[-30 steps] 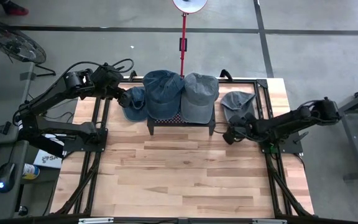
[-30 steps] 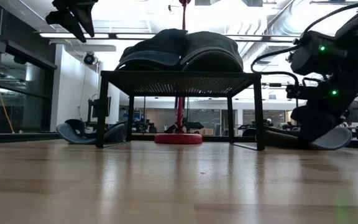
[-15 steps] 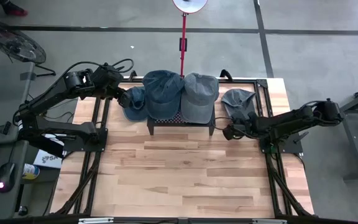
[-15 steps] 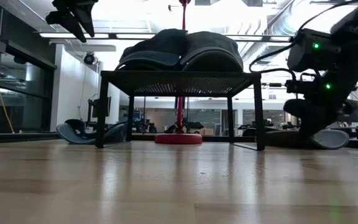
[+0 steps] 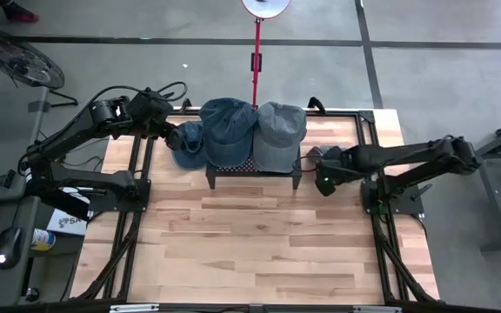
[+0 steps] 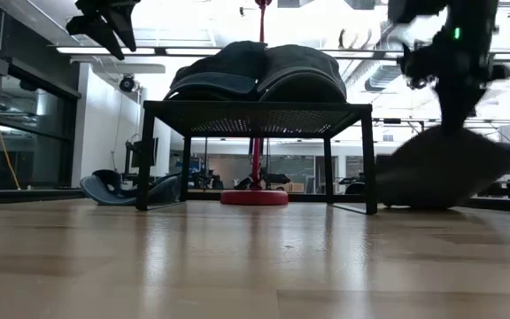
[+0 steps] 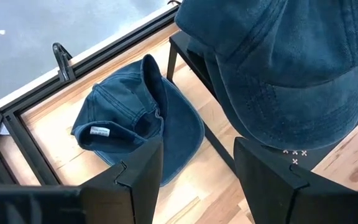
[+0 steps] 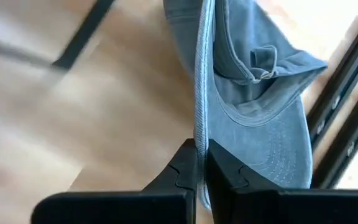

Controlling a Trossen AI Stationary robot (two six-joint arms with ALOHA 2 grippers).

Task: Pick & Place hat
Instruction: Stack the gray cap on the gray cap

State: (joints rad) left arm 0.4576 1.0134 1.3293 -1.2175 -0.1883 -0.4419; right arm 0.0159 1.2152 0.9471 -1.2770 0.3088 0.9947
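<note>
Wooden table [image 5: 259, 243] carries a rack [image 5: 252, 165] with two caps; beside it the right gripper [image 8: 201, 163] pinches the grey hat [image 8: 253, 106] by its brim edge (soft, light cloth, likely to droop), its lower part still on the table. Left gripper [image 7: 194, 165] waits spread above another cap [image 7: 135, 121].

Overhead camera looks straight down, low camera level across the table [image 5: 259, 235]; both share the rack [image 6: 255, 108].
</note>
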